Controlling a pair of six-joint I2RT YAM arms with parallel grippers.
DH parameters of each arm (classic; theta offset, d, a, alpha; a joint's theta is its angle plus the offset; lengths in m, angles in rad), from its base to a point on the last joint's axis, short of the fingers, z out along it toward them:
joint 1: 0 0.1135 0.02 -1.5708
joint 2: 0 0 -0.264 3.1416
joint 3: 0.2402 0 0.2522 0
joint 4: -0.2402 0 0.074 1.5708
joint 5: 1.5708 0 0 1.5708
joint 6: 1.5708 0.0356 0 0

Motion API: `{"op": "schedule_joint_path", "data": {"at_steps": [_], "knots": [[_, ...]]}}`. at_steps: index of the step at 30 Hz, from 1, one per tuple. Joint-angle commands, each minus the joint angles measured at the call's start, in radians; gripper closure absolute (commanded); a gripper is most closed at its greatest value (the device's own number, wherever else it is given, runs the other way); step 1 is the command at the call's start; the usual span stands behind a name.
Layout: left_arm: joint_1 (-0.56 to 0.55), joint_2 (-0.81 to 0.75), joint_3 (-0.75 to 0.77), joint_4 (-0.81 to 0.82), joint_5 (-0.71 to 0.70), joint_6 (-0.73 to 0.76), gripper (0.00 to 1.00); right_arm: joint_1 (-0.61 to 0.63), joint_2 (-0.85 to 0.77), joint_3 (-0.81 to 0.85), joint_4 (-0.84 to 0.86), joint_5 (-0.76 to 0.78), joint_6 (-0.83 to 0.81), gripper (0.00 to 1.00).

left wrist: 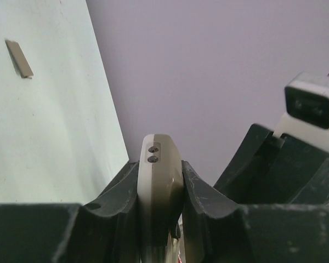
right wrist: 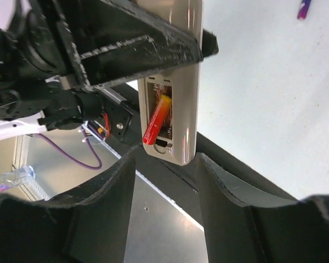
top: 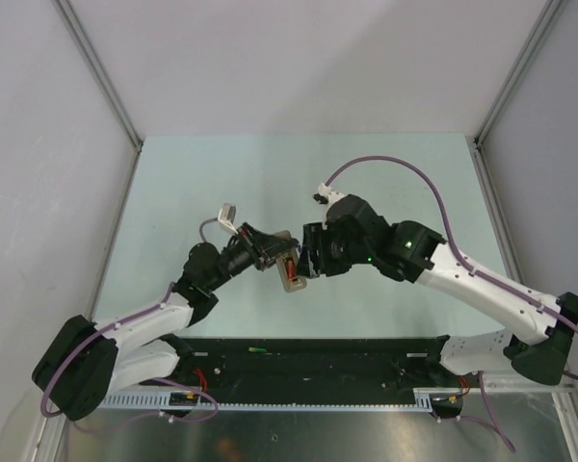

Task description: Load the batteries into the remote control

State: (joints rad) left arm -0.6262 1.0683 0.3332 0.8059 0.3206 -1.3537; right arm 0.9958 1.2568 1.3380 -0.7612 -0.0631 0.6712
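1. Left gripper (left wrist: 160, 186): clamped tight on the one remote control (right wrist: 185, 98), held off the table (top: 222, 173), battery bay exposed
2. Right gripper (right wrist: 165, 164): jaws apart, straddling the remote control's lower end
3. Two batteries seen: one red battery (right wrist: 156, 118) tilted in the battery bay, one dark blue battery (right wrist: 303, 8) on the table

off-white remote control (right wrist: 186, 109), red battery (right wrist: 155, 123), grey cover piece (left wrist: 19, 57), pale green table (top: 270, 173).
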Motion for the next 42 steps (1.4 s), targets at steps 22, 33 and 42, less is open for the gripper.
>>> {"op": "schedule_joint_path", "data": {"at_steps": [22, 33, 42], "knots": [[-0.009, 0.021, 0.059, 0.05, -0.045, 0.011, 1.0, 0.081, 0.207, 0.237, -0.188, 0.148, -0.012, 0.63], [-0.01, 0.019, 0.056, 0.05, -0.043, 0.01, 1.0, 0.083, 0.236, 0.239, -0.171, 0.134, -0.019, 0.66], [-0.01, 0.01, 0.053, 0.05, -0.043, 0.011, 1.0, 0.086, 0.257, 0.242, -0.162, 0.123, -0.027, 0.69]]}}
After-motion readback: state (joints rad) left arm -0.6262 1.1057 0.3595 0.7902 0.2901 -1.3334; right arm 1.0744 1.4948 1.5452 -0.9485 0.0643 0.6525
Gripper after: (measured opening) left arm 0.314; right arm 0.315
